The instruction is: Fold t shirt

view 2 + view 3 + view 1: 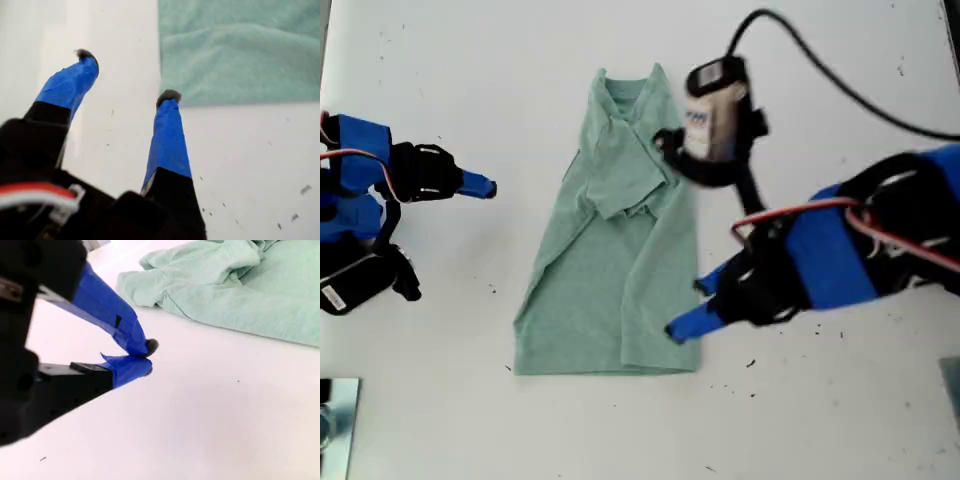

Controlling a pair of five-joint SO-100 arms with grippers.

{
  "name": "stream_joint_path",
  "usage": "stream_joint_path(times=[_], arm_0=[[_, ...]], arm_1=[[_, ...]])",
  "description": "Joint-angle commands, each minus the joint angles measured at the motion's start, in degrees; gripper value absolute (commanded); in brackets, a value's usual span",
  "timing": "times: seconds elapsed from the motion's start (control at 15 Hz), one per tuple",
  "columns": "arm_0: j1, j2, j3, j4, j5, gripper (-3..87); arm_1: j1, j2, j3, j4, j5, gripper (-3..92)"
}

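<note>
— Starting from the exterior view's left?
— Yes. There: my second tool [488,187], blue-taped tips pointing toward the t-shirt [620,270] but well apart from it.
— Wide or narrow?
— Pinched to nothing. In the second wrist view [149,359] tips touching, no cloth between, bare white tabletop [440,400] below.
— And the shirt from that camera?
— Beyond the tips, apart from them: a rumpled pale green mound [240,285], layers folded over one another.
— Moving on to the middle of the exterior view?
— The t-shirt itself, lying on the tabletop, round neck toward the top of that view, hem toward the bottom. Long and narrow in outline, cloth folded in over the body, a sleeve lying across the chest. Straight edge down the exterior view's right, slanting edge down its left.
— Then the exterior view's right?
— My first tool [688,306], blurred, at the hem corner on that side. Spread wide, holding nothing.
— Confirmed from its own camera?
— Yes, in the first wrist view [127,75]: two blue fingers far apart, one fingertip [169,96] right at the shirt's corner [240,50], the other over bare tabletop. Touching the cloth or just above it: cannot tell.
— Anything more on that arm?
— A small camera [715,110] near the shirt's shoulder, with a black cable [840,90] trailing off toward the exterior view's right edge.
</note>
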Motion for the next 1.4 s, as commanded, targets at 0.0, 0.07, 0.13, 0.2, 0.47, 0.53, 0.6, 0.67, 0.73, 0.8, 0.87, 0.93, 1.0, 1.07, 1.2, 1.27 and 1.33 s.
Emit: stream_joint_path(times=[0.0, 0.07, 0.13, 0.2, 0.47, 0.53, 0.6, 0.67, 0.73, 0.8, 0.87, 0.93, 1.0, 1.07, 1.2, 1.27, 1.33], arm_0=[[0.6, 0.4, -0.9, 0.1, -0.9, -0.1], [0.7, 0.4, -0.8, -0.1, -0.9, -0.1], [0.8, 0.3, -1.0, -0.2, -0.9, 1.8], [1.0, 0.2, -1.3, -0.2, -1.2, -0.1], [8.3, -18.7, -31.1, 14.4, -5.8, -0.2], [10.9, -26.5, -43.9, 22.2, -5.9, -0.2], [14.5, -33.9, -57.3, 30.3, -7.1, -0.2], [18.5, -40.4, -68.8, 37.2, -8.5, -0.2], [23.3, -45.4, -77.9, 40.8, -10.1, -0.2], [27.4, -48.0, -82.4, 40.9, -11.3, -0.2], [29.4, -49.2, -82.6, 41.0, -12.8, 1.0], [30.8, -49.8, -81.9, 41.0, -13.4, 21.8], [31.6, -50.5, -82.0, 41.0, -13.7, 27.4], [32.0, -51.2, -82.1, 41.0, -13.5, 29.0], [32.3, -51.9, -81.5, 41.0, -13.7, 29.4], [32.3, -53.0, -79.3, 40.8, -14.1, 29.2], [32.4, -55.1, -76.3, 40.1, -14.9, 29.7]], arm_1=[[9.9, 35.2, 38.1, -6.0, 1.0, 10.6], [14.8, 48.6, 52.6, -5.9, 1.1, 3.9], [17.8, 60.1, 64.1, -5.0, 1.4, 2.5], [19.1, 68.8, 72.8, -3.7, 2.8, 2.5], [19.7, 84.5, 86.0, 4.0, 5.1, 2.5], [20.7, 84.7, 87.0, 3.8, 5.0, 2.5], [21.4, 84.7, 88.2, 3.2, 4.7, 2.5], [22.1, 84.7, 89.6, 2.8, 4.7, 2.5], [22.4, 84.7, 90.8, 2.9, 5.0, 2.5], [22.6, 84.7, 90.8, 3.2, 4.7, 2.5], [23.1, 84.7, 90.8, 3.3, 4.5, 2.5], [23.3, 84.7, 90.9, 3.3, 4.4, 2.5], [23.4, 84.7, 90.9, 3.3, 4.3, 2.5], [23.4, 84.7, 91.0, 3.3, 4.4, 2.5], [23.4, 84.7, 91.0, 3.3, 4.6, 2.5], [23.4, 84.7, 91.1, 3.3, 4.7, 2.5], [23.4, 84.7, 91.1, 3.3, 4.7, 2.5]])
